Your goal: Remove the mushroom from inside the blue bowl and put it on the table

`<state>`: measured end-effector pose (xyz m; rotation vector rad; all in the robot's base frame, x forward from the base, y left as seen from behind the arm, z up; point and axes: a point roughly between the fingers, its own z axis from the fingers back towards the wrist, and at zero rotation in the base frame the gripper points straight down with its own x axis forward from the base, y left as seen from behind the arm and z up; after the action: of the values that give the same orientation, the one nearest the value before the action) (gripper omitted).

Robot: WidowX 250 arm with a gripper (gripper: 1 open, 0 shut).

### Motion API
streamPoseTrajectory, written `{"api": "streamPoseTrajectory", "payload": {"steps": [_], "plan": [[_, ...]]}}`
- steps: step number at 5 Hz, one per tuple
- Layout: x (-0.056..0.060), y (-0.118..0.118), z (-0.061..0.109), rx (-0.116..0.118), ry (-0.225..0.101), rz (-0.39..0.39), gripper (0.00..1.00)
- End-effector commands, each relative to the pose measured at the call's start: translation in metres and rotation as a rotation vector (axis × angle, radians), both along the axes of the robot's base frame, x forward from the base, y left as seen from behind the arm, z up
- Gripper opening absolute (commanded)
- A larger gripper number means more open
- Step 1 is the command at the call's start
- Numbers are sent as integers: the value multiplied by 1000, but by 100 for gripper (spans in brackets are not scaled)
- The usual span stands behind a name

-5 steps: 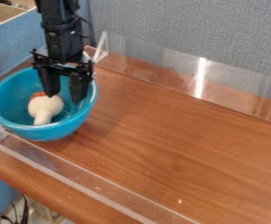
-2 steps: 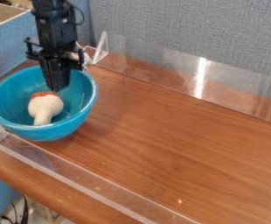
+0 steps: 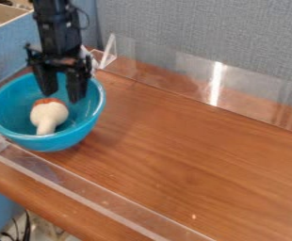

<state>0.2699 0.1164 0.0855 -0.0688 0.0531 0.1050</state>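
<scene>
The blue bowl (image 3: pixel 10 118) sits at the left end of the table (image 3: pixel 186 151). Inside it lies the mushroom (image 3: pixel 48 116), cream-white, with a small reddish spot showing at its upper edge. My gripper (image 3: pixel 60 94) hangs straight down over the back half of the bowl, just above and behind the mushroom. Its two black fingers (image 3: pixel 79 87) are spread apart with nothing between them. The mushroom rests free on the bowl's bottom.
A low clear acrylic border (image 3: pixel 73 193) runs along the table's front and back edges. A beige box (image 3: pixel 8 33) stands behind the bowl at the upper left. Bare wood stretches to the right of the bowl.
The fingers went from half spread to shut together, and now stand wide apart again. The gripper has risen slightly. The mushroom has stayed in place in the bowl.
</scene>
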Motion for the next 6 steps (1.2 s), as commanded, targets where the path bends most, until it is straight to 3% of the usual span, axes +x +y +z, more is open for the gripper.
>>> {"api": "streamPoseTrajectory", "payload": {"steps": [1,3,5,6], "plan": [[4,10,13,29,-19,30,100],[11,19,22,32,7,60,100],[5,16,7,34,40,175,100],[7,19,-7,36,55,178,100]]}}
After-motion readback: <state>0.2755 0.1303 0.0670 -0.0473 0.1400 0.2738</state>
